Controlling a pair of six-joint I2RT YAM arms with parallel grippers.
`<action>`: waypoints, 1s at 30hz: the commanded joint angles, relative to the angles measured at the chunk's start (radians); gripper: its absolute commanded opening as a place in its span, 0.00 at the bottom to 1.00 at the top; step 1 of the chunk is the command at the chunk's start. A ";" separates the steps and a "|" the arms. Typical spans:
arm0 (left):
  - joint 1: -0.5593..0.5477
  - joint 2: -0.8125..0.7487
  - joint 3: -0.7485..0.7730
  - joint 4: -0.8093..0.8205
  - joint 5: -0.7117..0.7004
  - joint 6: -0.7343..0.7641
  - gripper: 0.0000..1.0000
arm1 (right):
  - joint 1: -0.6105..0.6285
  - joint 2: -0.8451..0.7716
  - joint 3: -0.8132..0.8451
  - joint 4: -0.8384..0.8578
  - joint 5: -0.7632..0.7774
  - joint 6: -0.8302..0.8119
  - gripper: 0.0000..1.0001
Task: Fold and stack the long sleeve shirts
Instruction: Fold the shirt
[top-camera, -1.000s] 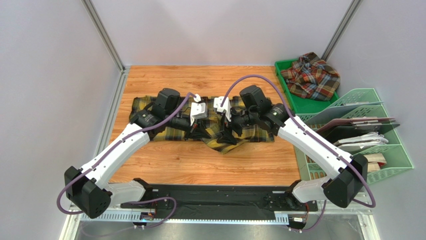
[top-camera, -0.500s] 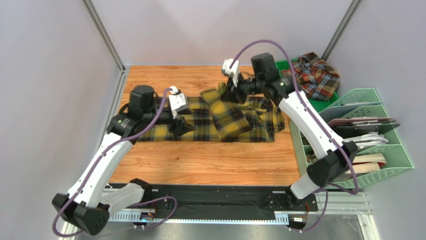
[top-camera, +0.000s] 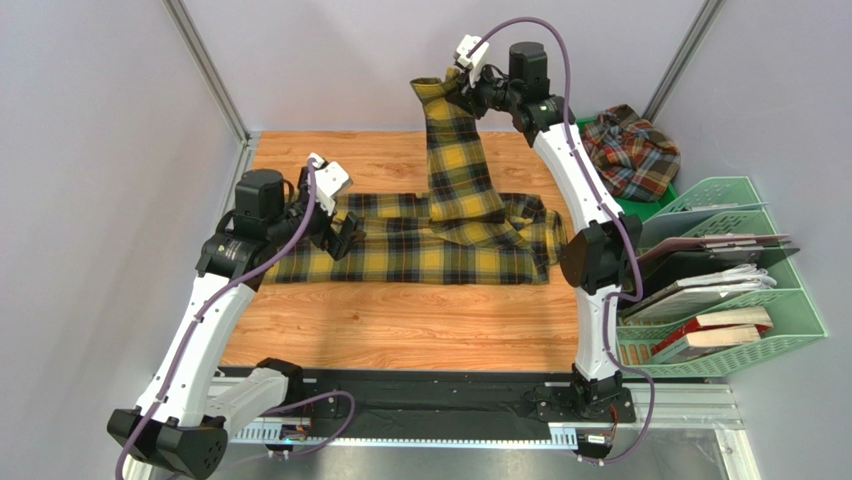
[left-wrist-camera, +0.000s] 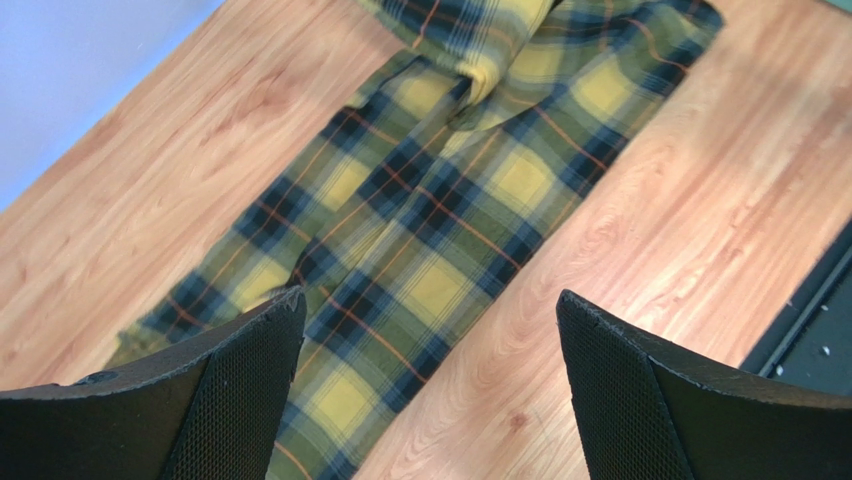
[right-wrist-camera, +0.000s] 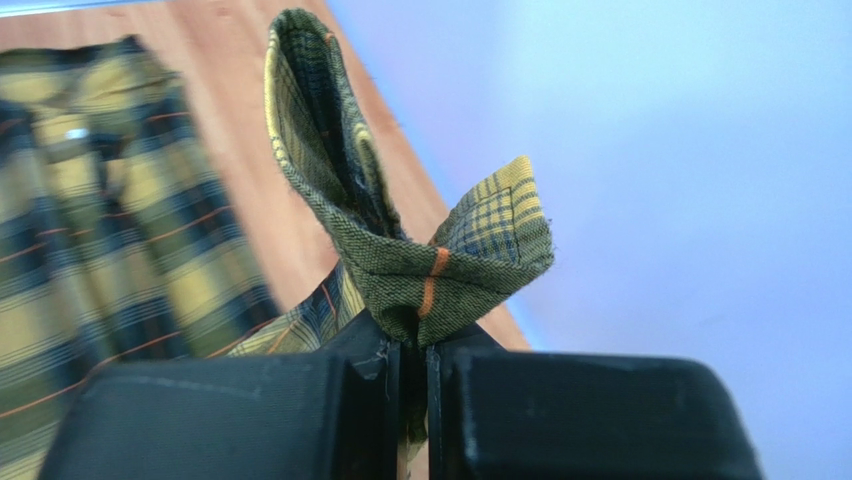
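1. R gripper (top-camera: 462, 90): jaws pinched tight on end of a strip of yellow-black plaid shirt (top-camera: 420, 255), held high nr back wall.
2. Rest of that shirt lies spread across wood table (top-camera: 400, 330).
3. L gripper (top-camera: 345, 232): jaws wide, empty, above shirt's left part.
4. Rust-red plaid shirt (top-camera: 625, 150) bunched in green tray (top-camera: 600, 207).

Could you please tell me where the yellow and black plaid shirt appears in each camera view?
Top external: yellow shirt spread mid-table, one part lifted at top centre.
Left wrist: diagonal band across the centre.
Right wrist: tip pinched in right pincer, rest blurred at left.
Shared landmark: wooden tabletop.
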 joint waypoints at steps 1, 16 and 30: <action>0.030 -0.002 0.006 0.025 -0.098 -0.106 0.99 | 0.005 0.031 -0.013 0.354 0.099 -0.012 0.00; 0.166 0.142 0.012 0.021 -0.206 -0.226 0.99 | 0.057 -0.010 -0.220 0.428 0.218 -0.138 0.00; 0.310 0.115 -0.055 -0.030 -0.131 -0.238 0.99 | 0.394 -0.169 -0.556 0.213 0.622 -0.080 0.00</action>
